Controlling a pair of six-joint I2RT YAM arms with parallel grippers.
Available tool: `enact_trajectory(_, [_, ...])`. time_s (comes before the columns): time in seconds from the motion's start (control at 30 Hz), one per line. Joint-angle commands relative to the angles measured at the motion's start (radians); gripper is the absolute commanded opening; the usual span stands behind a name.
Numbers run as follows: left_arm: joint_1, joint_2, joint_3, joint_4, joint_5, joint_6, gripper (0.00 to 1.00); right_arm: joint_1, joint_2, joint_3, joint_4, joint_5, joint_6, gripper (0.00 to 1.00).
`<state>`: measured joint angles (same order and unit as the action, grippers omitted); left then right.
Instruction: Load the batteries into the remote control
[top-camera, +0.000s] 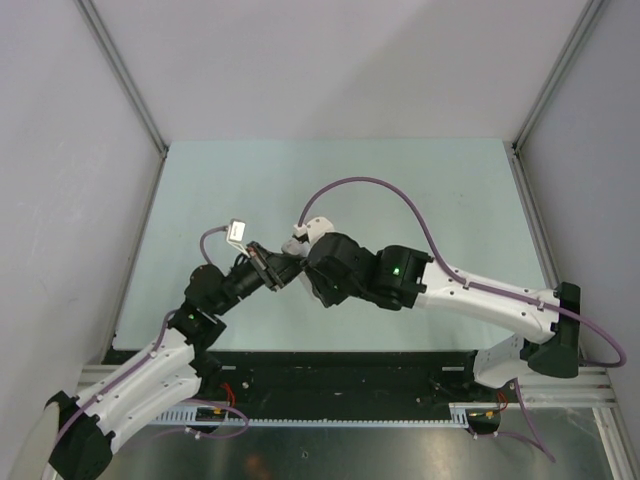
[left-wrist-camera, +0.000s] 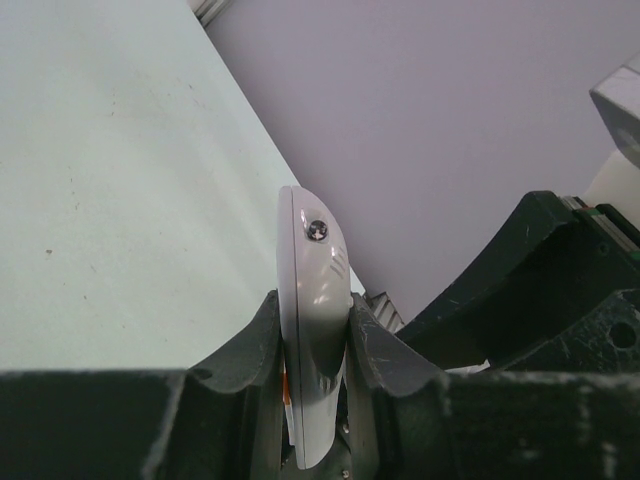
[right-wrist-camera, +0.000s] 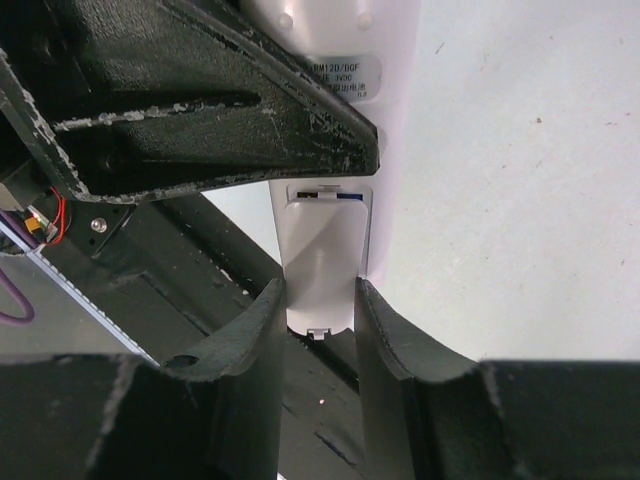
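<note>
My left gripper (left-wrist-camera: 315, 330) is shut on the remote control (left-wrist-camera: 312, 290), a white handset held edge-on above the table, with a screw near its top end. The right wrist view shows the remote control's (right-wrist-camera: 390, 120) back with a printed label. Its white compartment cover (right-wrist-camera: 322, 265), with a small tab at its near end, lies between the fingers of my right gripper (right-wrist-camera: 320, 300), which is shut on it. A thin dark slot (right-wrist-camera: 325, 196) shows above the cover. The batteries are hidden. From above, both grippers (top-camera: 268, 268) (top-camera: 305, 268) meet at the table's middle.
The pale green table (top-camera: 400, 190) is bounded by grey walls with aluminium rails (top-camera: 125, 75). The left gripper's dark finger (right-wrist-camera: 200, 110) crosses the upper right wrist view. The black bulk of the right arm (left-wrist-camera: 520, 280) fills the right side of the left wrist view.
</note>
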<state>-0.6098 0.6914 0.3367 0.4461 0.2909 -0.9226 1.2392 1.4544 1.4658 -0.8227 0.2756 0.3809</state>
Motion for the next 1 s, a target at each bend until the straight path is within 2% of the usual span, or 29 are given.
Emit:
enact_trajectory(0.0, [-0.008,-0.029,-0.004,0.069,0.025,0.004,0.0,-0.006,0.014,0.056,0.007,0.013,-0.022,0.0])
enact_trajectory(0.53, [-0.01,-0.032,-0.016,0.069,0.044,0.005,0.0,0.013,0.078,0.166,-0.122,0.02,-0.079,0.0])
enact_trajectory(0.97, [-0.021,-0.05,-0.004,0.069,0.062,-0.019,0.0,0.025,0.095,0.166,-0.095,0.08,-0.082,0.0])
